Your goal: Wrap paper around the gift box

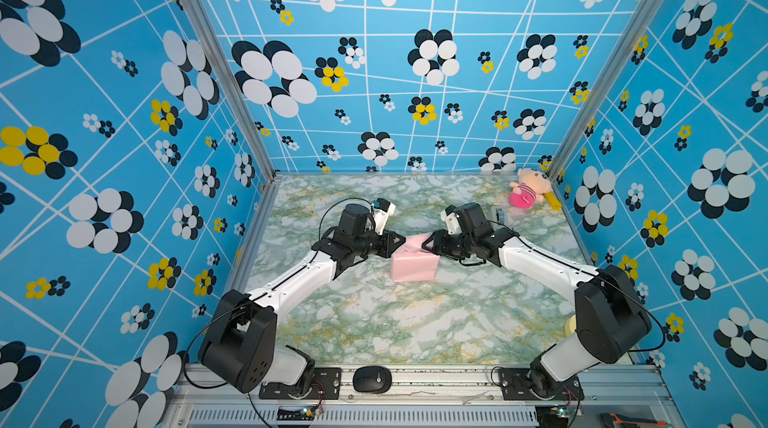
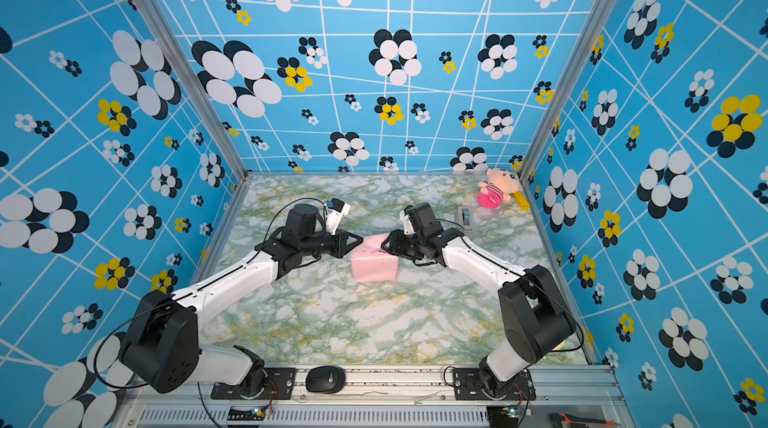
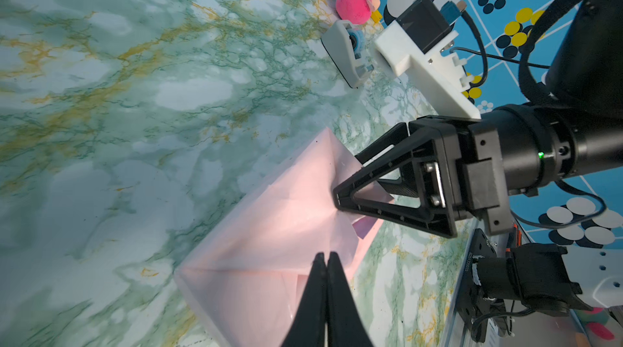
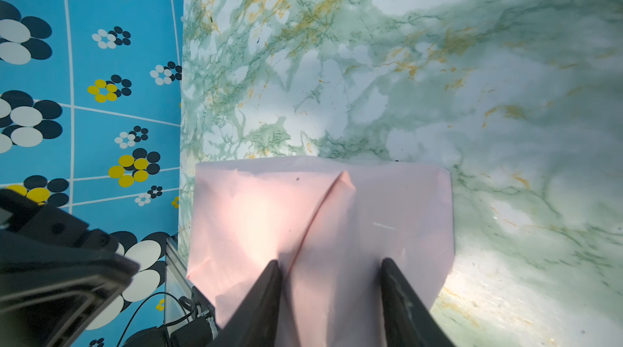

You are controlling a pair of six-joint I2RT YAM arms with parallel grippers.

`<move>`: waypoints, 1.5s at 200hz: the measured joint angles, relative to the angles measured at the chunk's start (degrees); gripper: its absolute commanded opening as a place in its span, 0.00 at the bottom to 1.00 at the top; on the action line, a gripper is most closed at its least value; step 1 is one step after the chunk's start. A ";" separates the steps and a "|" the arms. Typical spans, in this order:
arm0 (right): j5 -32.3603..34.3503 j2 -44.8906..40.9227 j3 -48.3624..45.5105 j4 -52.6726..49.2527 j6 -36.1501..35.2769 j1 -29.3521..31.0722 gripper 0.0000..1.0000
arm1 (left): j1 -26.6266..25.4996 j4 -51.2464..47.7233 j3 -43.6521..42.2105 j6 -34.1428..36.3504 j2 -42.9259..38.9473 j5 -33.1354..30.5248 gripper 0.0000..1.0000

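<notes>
The paper (image 1: 413,263) (image 2: 374,265) shows its pale pink face and is folded round a squarish package at mid table. The gift box is hidden under it. A small lilac corner (image 3: 362,229) sticks out on one side. My left gripper (image 1: 401,238) (image 3: 325,255) is shut, its tips at the package's upper left edge with nothing seen between them. My right gripper (image 1: 426,243) (image 4: 330,262) (image 3: 347,176) is open. Its two fingers rest apart on the package's top, either side of a raised diagonal fold (image 4: 323,207).
A grey tape dispenser (image 1: 500,213) (image 3: 349,55) stands behind the right arm. A pink plush toy (image 1: 528,191) with a yellow object beside it lies in the back right corner. A black mouse (image 1: 372,379) sits on the front rail. Patterned blue walls close three sides of the marble table (image 1: 374,322).
</notes>
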 measured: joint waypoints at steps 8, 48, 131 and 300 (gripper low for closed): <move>0.04 -0.02 -0.02 0.09 0.02 0.00 0.48 | -0.02 0.44 0.00 -0.31 0.96 0.48 0.06; 0.09 -0.15 -0.17 0.35 0.02 0.00 0.48 | -0.96 2.16 0.00 -1.40 4.50 2.23 0.05; 1.53 -1.40 -0.63 -0.11 -0.09 0.37 0.56 | -2.01 3.78 -1.33 1.42 5.73 0.98 0.03; -18.43 5.75 -0.26 -0.50 -24.63 -46.16 0.41 | -2.01 7.69 -3.02 3.02 5.73 0.37 0.05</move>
